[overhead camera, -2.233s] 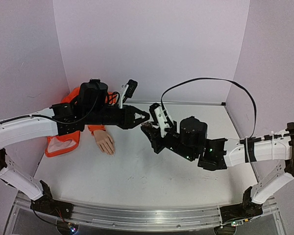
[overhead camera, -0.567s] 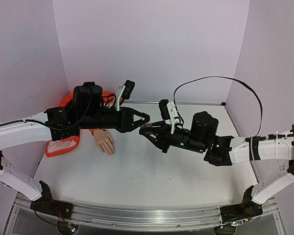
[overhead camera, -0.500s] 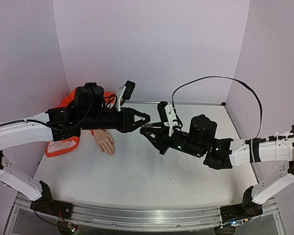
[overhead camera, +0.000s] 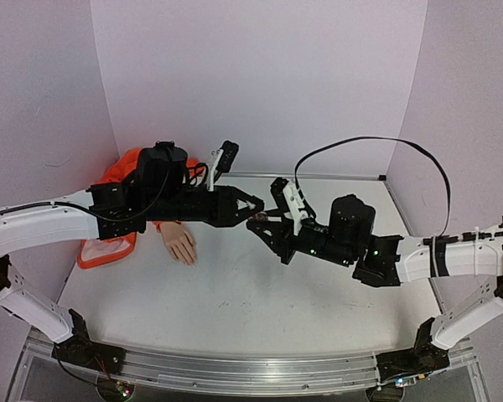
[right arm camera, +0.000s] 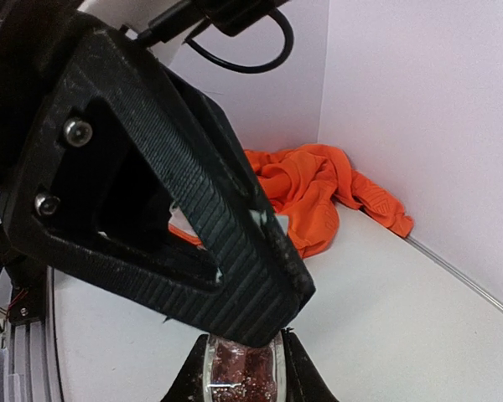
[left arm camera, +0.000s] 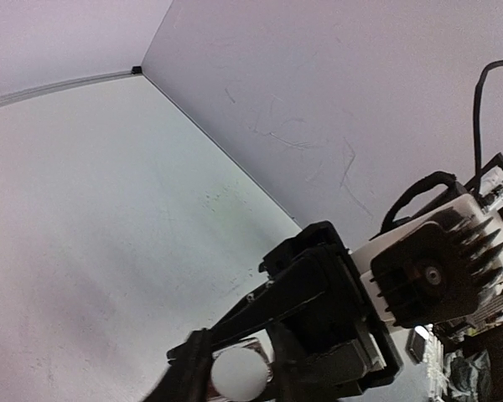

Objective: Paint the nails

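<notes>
We closed L gripper (overhead camera: 253,203) in onto the cap (left arm camera: 239,374) of the bottle (right arm camera: 241,373) clamped in R gripper (overhead camera: 260,224); L jaw gap indeterminate, uncapping next.

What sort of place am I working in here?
Likely a lab test booth: plain lilac walls enclose a white tabletop edged by an aluminium rail, with a flesh-coloured mannequin hand as prop.

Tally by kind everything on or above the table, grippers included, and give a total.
grippers: 2, the left gripper and the right gripper
mannequin hand: 1
orange fabric sleeve: 1
small glass bottle: 1, held in the right gripper
Total: 5
</notes>
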### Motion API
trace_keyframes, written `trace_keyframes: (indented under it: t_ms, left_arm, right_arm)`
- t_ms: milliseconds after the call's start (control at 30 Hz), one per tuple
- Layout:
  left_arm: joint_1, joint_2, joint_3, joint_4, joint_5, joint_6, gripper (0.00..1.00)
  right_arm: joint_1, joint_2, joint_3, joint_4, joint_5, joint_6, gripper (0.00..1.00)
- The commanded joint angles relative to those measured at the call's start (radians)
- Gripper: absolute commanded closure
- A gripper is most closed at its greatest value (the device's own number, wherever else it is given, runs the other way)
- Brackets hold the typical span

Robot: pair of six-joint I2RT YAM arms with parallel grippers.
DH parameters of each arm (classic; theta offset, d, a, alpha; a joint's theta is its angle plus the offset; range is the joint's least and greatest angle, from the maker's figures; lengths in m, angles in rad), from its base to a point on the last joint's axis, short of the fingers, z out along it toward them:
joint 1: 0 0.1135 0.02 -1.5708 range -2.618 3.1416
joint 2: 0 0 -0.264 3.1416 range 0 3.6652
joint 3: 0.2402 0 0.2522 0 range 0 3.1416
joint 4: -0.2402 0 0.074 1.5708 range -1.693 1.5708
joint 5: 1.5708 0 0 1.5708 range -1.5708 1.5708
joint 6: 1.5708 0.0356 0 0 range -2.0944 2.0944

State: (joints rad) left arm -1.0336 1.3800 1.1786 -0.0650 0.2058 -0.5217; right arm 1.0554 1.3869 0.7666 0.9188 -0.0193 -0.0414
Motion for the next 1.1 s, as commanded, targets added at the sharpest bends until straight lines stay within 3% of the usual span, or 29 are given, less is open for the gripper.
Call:
trace_keyframes:
  t_ms: [0,100,167,300,667,933,1067]
  left_arm:
    - [-0.020,0.002,0.041,-0.027,0.105,0.020,0.58]
    - [-0.018,-0.042,0.027,-0.055,0.051,0.018,0.38]
    - [-0.015,-0.063,0.027,-0.090,0.023,0.018,0.29]
    - [-0.013,-0.064,0.096,-0.248,-0.008,0.031,0.25]
    - [-0.011,-0.054,0.199,-0.401,0.081,0.065,0.26]
    - [-0.007,-0.021,0.227,-0.441,0.074,0.052,0.48]
    - [-0.005,-0.008,0.240,-0.454,0.061,0.050,0.54]
  right_arm:
    - [-0.027,-0.076,0.007,0.150,-0.157,0.011,1.00]
    - [-0.057,-0.096,-0.009,0.130,-0.231,0.024,1.00]
    - [-0.072,-0.107,-0.013,0.089,-0.246,0.015,1.00]
    - [-0.074,-0.121,-0.007,0.024,-0.271,0.001,1.00]
    - [-0.075,-0.049,0.062,-0.074,-0.367,-0.019,1.00]
    - [-0.075,-0.019,0.076,-0.077,-0.388,-0.010,1.00]
    - [-0.075,-0.018,0.074,-0.078,-0.390,-0.006,1.00]
